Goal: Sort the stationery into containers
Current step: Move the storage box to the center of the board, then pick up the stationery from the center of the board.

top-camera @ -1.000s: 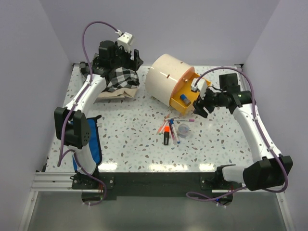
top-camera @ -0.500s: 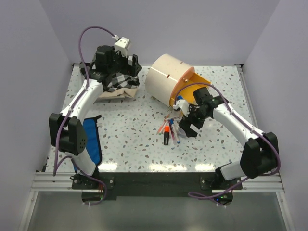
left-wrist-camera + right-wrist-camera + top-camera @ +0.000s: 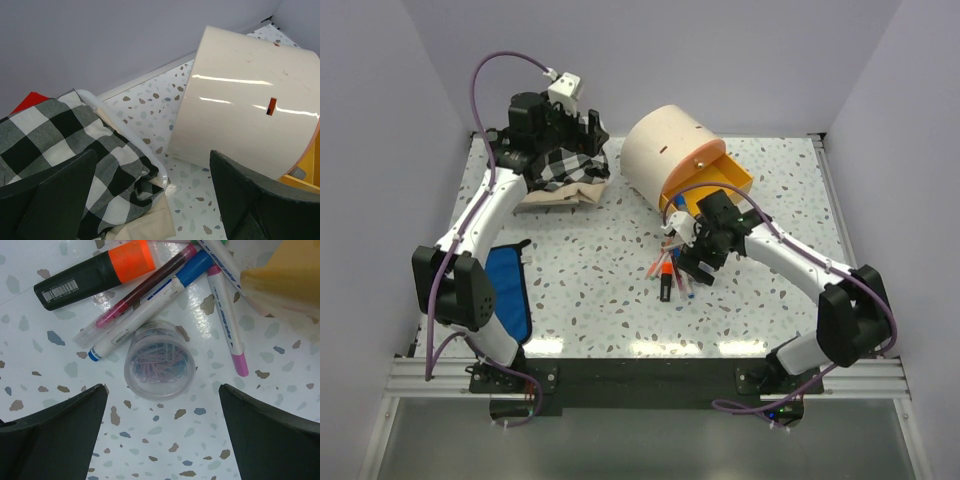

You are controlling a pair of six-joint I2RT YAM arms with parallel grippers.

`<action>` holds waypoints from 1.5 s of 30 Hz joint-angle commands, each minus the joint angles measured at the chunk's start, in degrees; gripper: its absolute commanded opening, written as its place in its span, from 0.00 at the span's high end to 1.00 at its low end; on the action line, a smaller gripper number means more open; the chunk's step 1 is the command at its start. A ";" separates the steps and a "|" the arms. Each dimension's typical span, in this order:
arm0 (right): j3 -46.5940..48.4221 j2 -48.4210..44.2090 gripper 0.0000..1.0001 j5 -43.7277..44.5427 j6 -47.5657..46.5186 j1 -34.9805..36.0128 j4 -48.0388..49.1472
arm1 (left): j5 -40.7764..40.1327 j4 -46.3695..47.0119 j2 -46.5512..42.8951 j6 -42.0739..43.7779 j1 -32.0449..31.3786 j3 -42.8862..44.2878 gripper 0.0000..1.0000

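Note:
The stationery lies in a small pile (image 3: 670, 275) in front of the cream drum cabinet (image 3: 665, 155), whose orange drawer (image 3: 720, 185) stands pulled out. My right gripper (image 3: 695, 262) hangs open just above the pile. The right wrist view shows a clear round pot of paper clips (image 3: 159, 366) between the fingers of the open right gripper (image 3: 162, 390), apart from both. Beyond the pot lie an orange highlighter (image 3: 95, 271), a blue-capped pen (image 3: 150, 300) and a pink pen (image 3: 227, 315). My left gripper (image 3: 590, 130) is open over the checked cloth.
A black-and-white checked cloth pile (image 3: 565, 165) on beige fabric (image 3: 555, 198) fills the back left. A blue object (image 3: 510, 290) lies beside the left arm's base. The drawer's corner (image 3: 285, 275) overhangs the pens. Walls close in the table on three sides.
My right gripper has come from the drawer down to the stationery pile and opened wide. The left gripper has opened further and shifted slightly left above the cloth.

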 commanded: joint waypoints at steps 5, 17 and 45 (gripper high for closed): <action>-3.36 1.93 0.01 3.46 2.80 0.24 0.63 | 0.11 1.35 -2.34 1.03 0.29 -0.44 0.00; -5.30 -0.18 0.02 -2.25 5.44 0.24 5.63 | 1.26 1.52 -1.81 0.51 0.29 -0.61 0.00; -9.08 0.44 0.21 0.64 6.50 0.32 15.04 | 1.96 2.05 -2.60 -0.11 0.29 -1.58 0.00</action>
